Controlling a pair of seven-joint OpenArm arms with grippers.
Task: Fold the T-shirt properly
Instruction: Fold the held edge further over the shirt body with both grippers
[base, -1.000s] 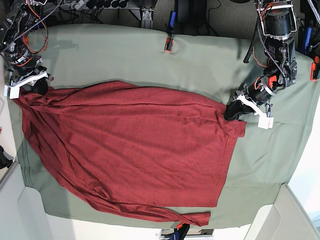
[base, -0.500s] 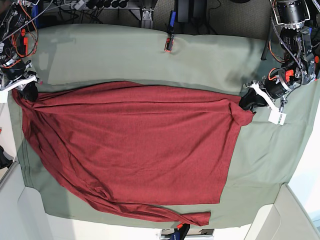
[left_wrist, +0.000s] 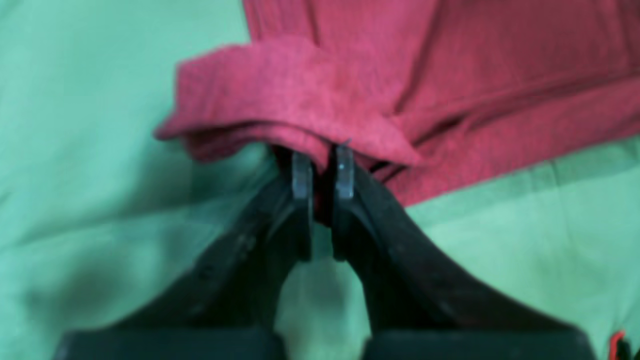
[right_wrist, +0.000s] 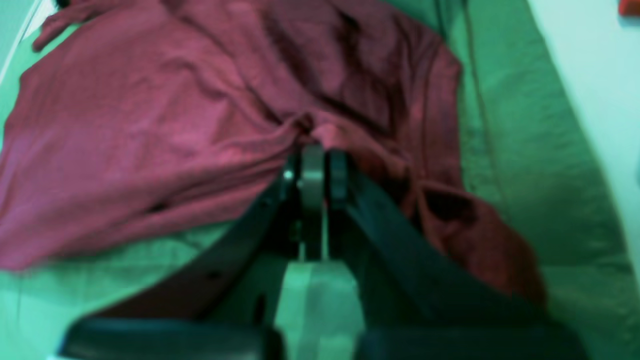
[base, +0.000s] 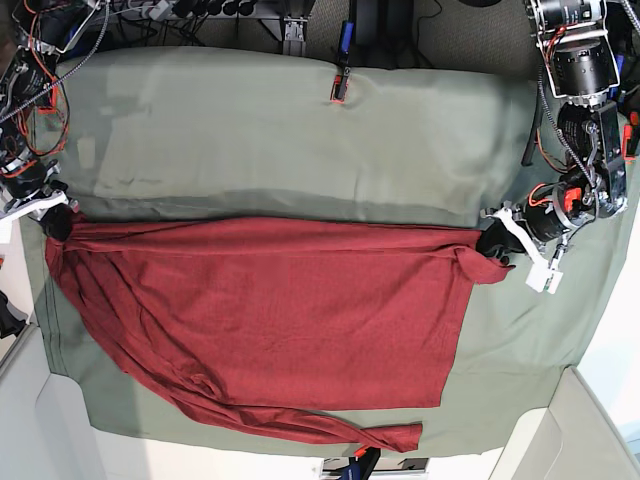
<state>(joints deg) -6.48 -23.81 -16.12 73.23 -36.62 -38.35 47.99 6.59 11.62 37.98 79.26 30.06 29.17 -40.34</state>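
The dark red T-shirt (base: 270, 310) lies spread across the sage-green cloth, its upper edge pulled taut between both arms. At the shirt's right corner in the base view, my left gripper (base: 492, 243) is shut on a bunched fold of the fabric (left_wrist: 300, 110); the wrist view shows cloth pinched between its fingertips (left_wrist: 302, 175). My right gripper (base: 55, 222) is shut on the shirt's left corner, with red fabric (right_wrist: 150, 125) gathered at its tips (right_wrist: 312, 165). A long sleeve (base: 310, 428) trails along the near table edge.
The green table cloth (base: 280, 130) covers the table and lies bare behind the shirt. A red-and-black clamp (base: 337, 88) holds the cloth at the far edge. White bins (base: 560, 430) stand at the near corners. Cables hang by both arm bases.
Both grippers have moved toward the near side of the table, dragging the shirt's upper edge with them. That edge now runs straighter and lower, and more bare cloth shows behind it.
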